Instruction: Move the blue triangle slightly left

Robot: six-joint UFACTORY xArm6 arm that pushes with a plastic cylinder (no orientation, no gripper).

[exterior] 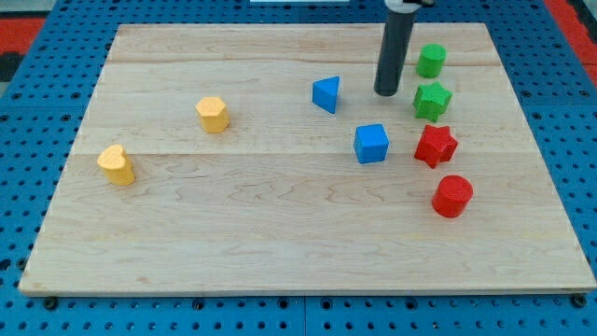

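Push not started, as far as I could judge: my tip (386, 92) stood clear of the blue triangle (326, 94), just to its right with bare wood between them. That was the correct side for a leftward nudge, so what remained was closing the gap, contact, and a short shove. No jaws on this rig, only a plain rod, so nothing to report as apart or clamped.

Left to right on the surface (280, 233), a pale planked wooden board with visible grain and seams, sitting on blue pegboard:
- yellow heart-like block (117, 164), near left, matte plastic
- yellow hexagonal block (214, 114), further back
- blue triangle, far centre, a sharp-edged wedge
- blue cube (371, 143), nearer, right of the triangle
- rod, dark, smooth, cylindrical, upright
- green cylinder (431, 61), far right
- green star (432, 100), just right of the tip
- red star (436, 146), below the green star
- red cylinder (452, 196), nearest on the right

All blocks looked like small rigid matte prints and should slide easily on the wood.
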